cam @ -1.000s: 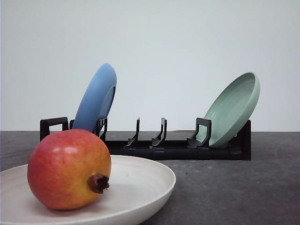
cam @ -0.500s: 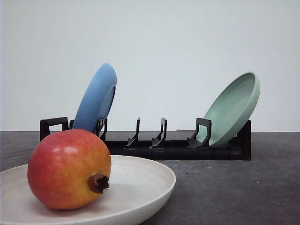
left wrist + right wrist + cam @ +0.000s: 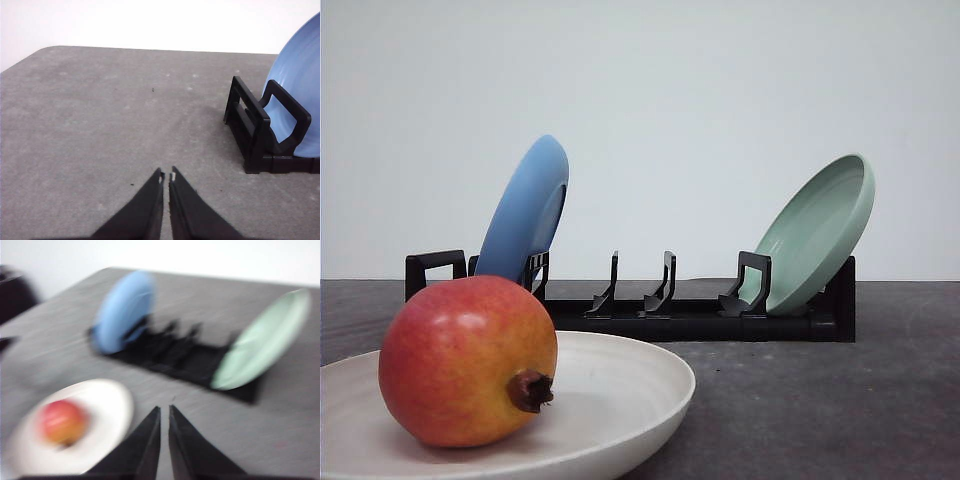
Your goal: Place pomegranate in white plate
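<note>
Pomegranate (image 3: 467, 361) sits inside the white plate (image 3: 630, 385) on the grey table (image 3: 820, 400), its dark calyx turned toward the camera. Behind it, a black rack (image 3: 680, 315) holds a blue plate (image 3: 525, 210) and a green plate (image 3: 817, 232), both tilted on edge. Left gripper (image 3: 166, 176) and right gripper (image 3: 164, 409) are both closed and empty, clear of the fruit.
</note>
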Available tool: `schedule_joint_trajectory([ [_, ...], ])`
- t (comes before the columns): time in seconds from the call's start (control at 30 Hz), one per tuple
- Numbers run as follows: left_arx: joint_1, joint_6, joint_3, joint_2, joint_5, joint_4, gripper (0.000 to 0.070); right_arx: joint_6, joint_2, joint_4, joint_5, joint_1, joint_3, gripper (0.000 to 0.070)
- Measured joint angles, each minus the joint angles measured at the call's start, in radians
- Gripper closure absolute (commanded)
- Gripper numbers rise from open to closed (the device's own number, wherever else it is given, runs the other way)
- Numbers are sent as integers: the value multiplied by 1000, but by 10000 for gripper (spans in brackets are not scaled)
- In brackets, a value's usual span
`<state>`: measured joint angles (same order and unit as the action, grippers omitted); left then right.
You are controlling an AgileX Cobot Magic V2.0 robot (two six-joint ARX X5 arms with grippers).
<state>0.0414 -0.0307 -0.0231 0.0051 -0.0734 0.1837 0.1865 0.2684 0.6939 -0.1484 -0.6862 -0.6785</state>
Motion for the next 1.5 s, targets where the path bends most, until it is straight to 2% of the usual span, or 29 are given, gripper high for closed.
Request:
schedule_joint_trajectory([
  [0.13,0,0,0,0,0,0,700,-163,-64,-236,-6,194,194,674],
  [0.23,0,0,0,0,0,0,700,-239,-97,-411,-6,325,339,674],
  [0.37,0,0,0,0,0,0,700,-276,-130,-537,-9,464,490,674],
  [0.53,0,0,0,0,0,0,700,-288,-170,-572,-9,571,585,674],
  [0.83,0,0,0,0,0,0,700,-282,-228,-567,6,635,659,674],
  [1.0,0,0,0,0,0,0,700,-281,-261,-528,42,637,662,674],
  [1.5,0,0,0,0,0,0,700,-276,-264,-530,47,637,662,674],
])
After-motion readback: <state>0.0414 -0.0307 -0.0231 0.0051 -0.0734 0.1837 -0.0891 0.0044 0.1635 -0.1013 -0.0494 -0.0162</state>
